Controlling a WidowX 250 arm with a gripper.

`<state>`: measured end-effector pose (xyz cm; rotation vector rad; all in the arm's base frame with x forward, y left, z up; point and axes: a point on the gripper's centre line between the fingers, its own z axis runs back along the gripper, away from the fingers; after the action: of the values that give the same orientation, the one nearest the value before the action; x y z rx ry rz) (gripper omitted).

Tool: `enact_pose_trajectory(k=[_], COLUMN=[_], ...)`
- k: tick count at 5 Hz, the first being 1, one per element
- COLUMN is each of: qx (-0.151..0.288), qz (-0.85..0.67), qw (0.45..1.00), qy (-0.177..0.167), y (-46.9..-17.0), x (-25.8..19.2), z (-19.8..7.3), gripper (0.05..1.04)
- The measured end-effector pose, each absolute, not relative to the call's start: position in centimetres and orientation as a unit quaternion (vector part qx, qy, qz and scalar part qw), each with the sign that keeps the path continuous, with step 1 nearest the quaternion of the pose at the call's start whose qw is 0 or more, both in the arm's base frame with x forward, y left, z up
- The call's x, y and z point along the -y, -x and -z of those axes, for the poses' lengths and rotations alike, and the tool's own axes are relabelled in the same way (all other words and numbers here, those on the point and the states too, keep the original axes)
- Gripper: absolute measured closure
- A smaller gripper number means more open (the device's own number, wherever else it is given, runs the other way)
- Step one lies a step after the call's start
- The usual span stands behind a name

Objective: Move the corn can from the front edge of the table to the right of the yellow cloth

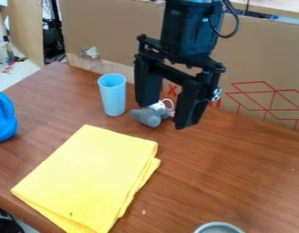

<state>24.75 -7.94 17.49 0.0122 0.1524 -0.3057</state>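
My gripper (165, 116) hangs over the back middle of the table, its two fingers spread wide with a gap between them. A small grey plush toy (151, 116) with a white tag lies on the table below and behind the fingers, partly hidden by them; whether they touch it I cannot tell. Just left of the gripper stands an upright light blue cup (113, 96). A folded yellow cloth (88, 175) lies flat on the table in front of the toy, toward the left.
The brown wooden table (237, 168) is bounded at the back by a cardboard wall (103, 27) with red print. A blue plastic object (2, 117) is at the left edge. At the bottom edge, a grey round rim (218, 225) shows.
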Motion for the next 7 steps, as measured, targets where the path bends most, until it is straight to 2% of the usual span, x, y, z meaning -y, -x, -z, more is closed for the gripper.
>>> enact_pose_trajectory(k=[1,2,3,4,5,6,7], qx=[-0.088,-0.095,-0.077,-0.079,-0.119,-0.175,-0.19], qz=[0.152,0.162,0.169,0.149,0.135,0.149,0.148], qw=[0.984,0.982,0.981,0.984,0.983,0.973,0.97], qy=[-0.008,0.013,0.047,0.059,0.04,0.002,-0.016], y=[-24.6,-23.4,-21.9,-20.1,-17.8,-15.2,-12.9], x=[7.9,8.3,9.4,11.0,14.2,17.5,19.1], z=[-16.8,-15.4,-15.9,-16.1,-15.0,-12.7,-12.7], gripper=[0.082,0.083,0.082,0.082,0.083,0.083,0.082])
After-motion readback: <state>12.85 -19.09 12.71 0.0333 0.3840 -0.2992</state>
